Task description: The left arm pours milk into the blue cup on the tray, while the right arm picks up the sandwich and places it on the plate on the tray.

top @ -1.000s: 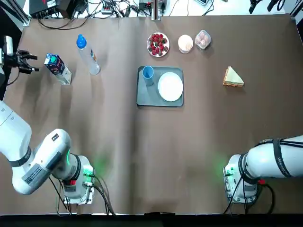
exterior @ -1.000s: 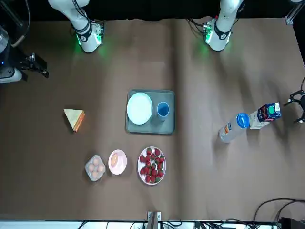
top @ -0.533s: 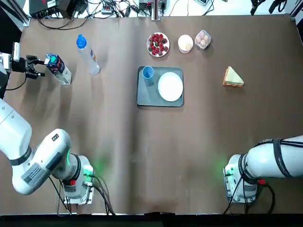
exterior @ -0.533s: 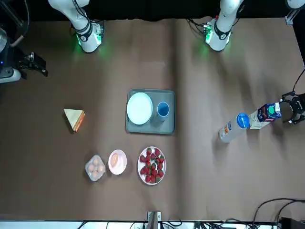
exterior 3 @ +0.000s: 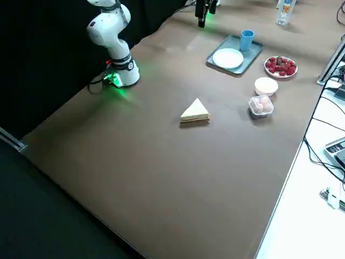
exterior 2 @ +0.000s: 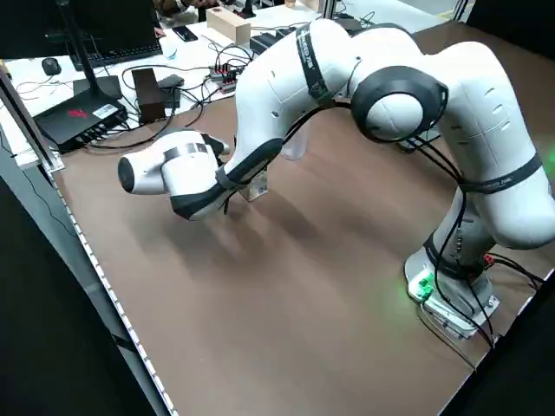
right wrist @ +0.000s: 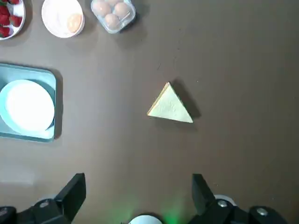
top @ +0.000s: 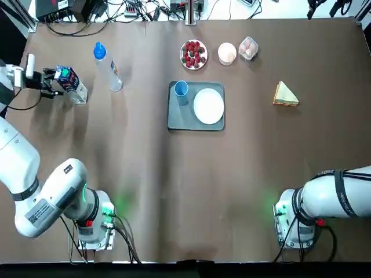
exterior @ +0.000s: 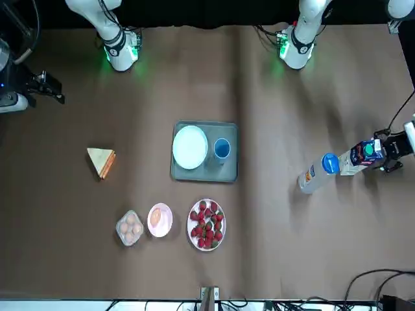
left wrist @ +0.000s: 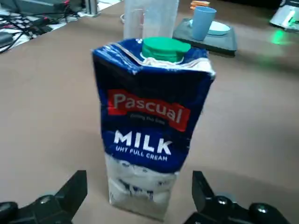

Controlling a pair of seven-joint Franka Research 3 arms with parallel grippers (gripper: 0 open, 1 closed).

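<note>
Fingers of my left gripper (left wrist: 140,196) stand spread on either side of the milk carton (left wrist: 152,126), not yet closed (its green cap is on). My right gripper (right wrist: 139,198) hangs spread high above the sandwich (right wrist: 170,106), which lies on the table well apart from the tray (top: 179,119). Nothing is done yet: both grasps, the pour and the placing remain. On the tray the blue cup (top: 181,90) looks empty and the plate (top: 208,106) is bare

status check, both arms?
Left gripper open, fingers either side of the milk carton, not closed. Right gripper open, high above the sandwich. Blue cup and plate on tray, unobstructed.
</note>
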